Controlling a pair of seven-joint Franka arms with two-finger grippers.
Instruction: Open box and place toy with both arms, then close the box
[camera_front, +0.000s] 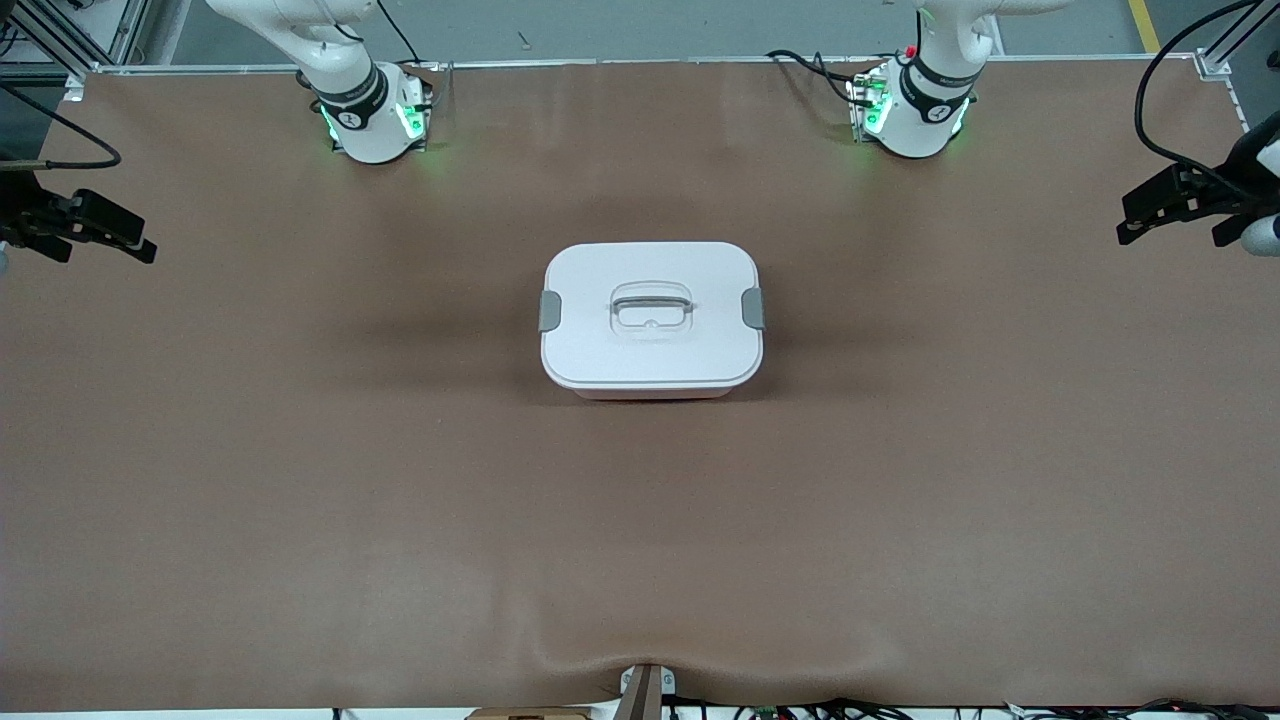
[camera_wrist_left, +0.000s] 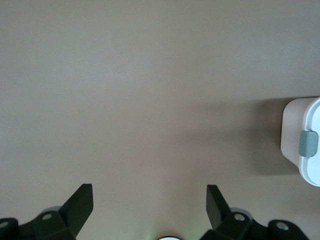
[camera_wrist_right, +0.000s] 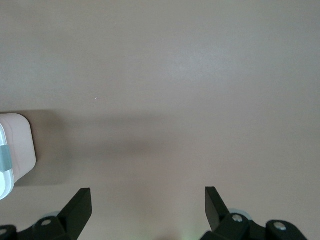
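Observation:
The white box (camera_front: 652, 318) stands shut in the middle of the table, lid on, with a grey clip (camera_front: 550, 311) at the right arm's end and another (camera_front: 753, 308) at the left arm's end, and a clear recessed handle (camera_front: 651, 305) on top. The toy is out of view. My left gripper (camera_wrist_left: 150, 192) is open and empty, up over bare table at the left arm's end (camera_front: 1172, 225); one end of the box (camera_wrist_left: 310, 125) shows in its view. My right gripper (camera_wrist_right: 148, 194) is open and empty over the right arm's end (camera_front: 105, 235); the box's edge (camera_wrist_right: 17, 145) shows there.
The brown table cover (camera_front: 400, 480) lies flat around the box. The two arm bases (camera_front: 375, 120) (camera_front: 915, 115) stand along the table edge farthest from the front camera. A small bracket (camera_front: 645, 690) sits at the nearest edge.

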